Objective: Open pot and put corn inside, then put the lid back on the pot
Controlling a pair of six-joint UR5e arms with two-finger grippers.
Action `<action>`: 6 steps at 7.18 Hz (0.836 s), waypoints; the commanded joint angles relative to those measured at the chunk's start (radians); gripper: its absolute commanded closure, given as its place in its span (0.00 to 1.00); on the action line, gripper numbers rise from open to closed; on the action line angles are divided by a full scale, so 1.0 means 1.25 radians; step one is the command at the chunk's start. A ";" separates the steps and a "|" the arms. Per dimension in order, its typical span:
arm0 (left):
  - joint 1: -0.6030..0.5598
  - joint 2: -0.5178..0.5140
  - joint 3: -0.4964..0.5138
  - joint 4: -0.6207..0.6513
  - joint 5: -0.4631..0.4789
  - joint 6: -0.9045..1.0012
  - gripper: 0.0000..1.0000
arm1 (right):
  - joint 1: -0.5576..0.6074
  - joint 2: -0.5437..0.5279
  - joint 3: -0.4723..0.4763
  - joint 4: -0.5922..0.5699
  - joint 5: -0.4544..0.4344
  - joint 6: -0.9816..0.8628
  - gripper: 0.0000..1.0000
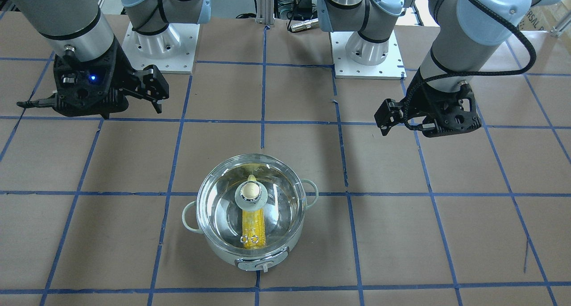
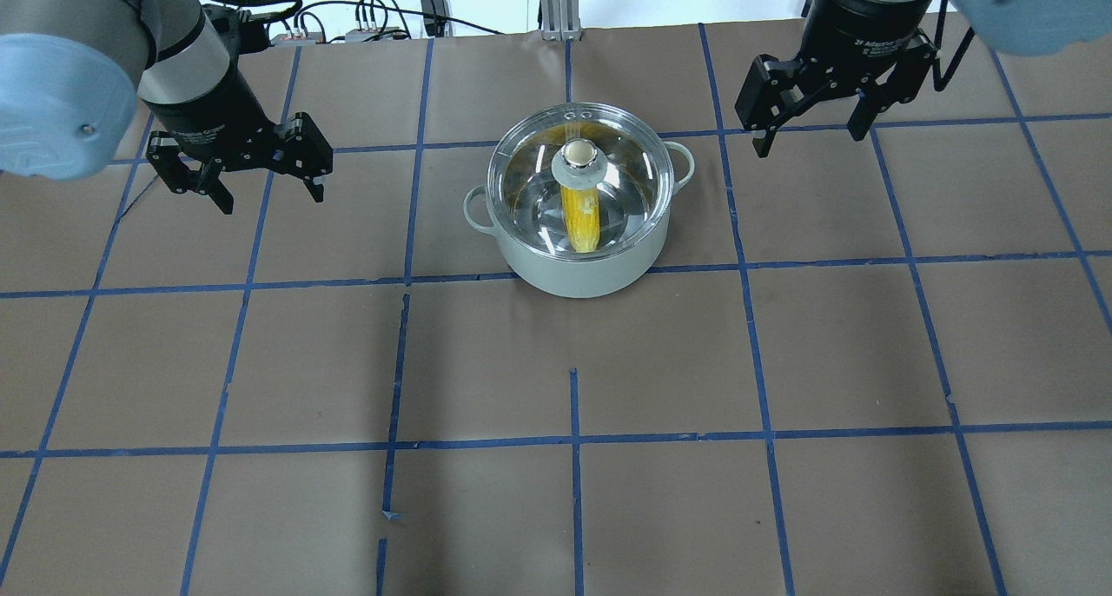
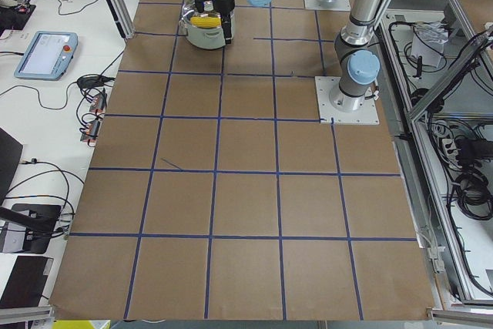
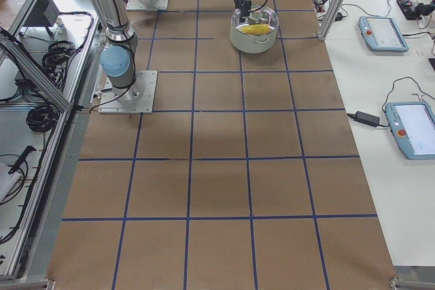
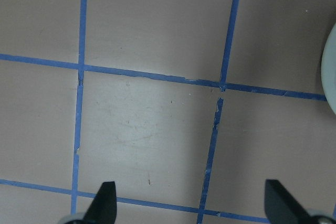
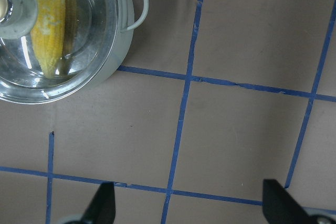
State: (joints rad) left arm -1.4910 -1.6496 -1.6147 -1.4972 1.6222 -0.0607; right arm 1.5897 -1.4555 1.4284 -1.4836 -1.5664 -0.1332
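The pale-green pot (image 2: pixel 591 274) stands at mid-table with the clear glass lid (image 2: pixel 634 170) seated on its rim, beige knob (image 2: pixel 577 153) up. The yellow corn (image 2: pixel 580 218) lies inside, seen through the glass. The front view shows the pot (image 1: pixel 250 252), the lid (image 1: pixel 276 194) and the corn (image 1: pixel 253 225) the same way. My left gripper (image 2: pixel 274 198) hovers open and empty to the pot's left. My right gripper (image 2: pixel 808 142) hovers open and empty to its right. The right wrist view shows its open gripper (image 6: pixel 189 203) and the corn (image 6: pixel 47 19) under the lid.
The table is brown paper with a blue tape grid (image 2: pixel 573 440). The two arm bases (image 1: pixel 160 43) (image 1: pixel 368 51) stand on white plates on the robot's side. The left wrist view shows its open gripper (image 5: pixel 191 203) over bare paper, with the pot's edge (image 5: pixel 332 72) at the right.
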 commanded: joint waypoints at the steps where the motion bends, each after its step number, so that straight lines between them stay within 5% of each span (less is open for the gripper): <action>1: 0.000 -0.009 0.007 0.000 -0.003 -0.001 0.00 | -0.003 0.012 -0.026 0.024 0.000 0.006 0.00; 6: 0.000 -0.008 0.004 0.000 -0.003 -0.001 0.00 | 0.002 0.011 -0.020 0.024 -0.016 0.006 0.00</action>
State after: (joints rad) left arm -1.4910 -1.6593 -1.6089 -1.4972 1.6185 -0.0613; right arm 1.5910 -1.4450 1.4041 -1.4511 -1.5810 -0.1260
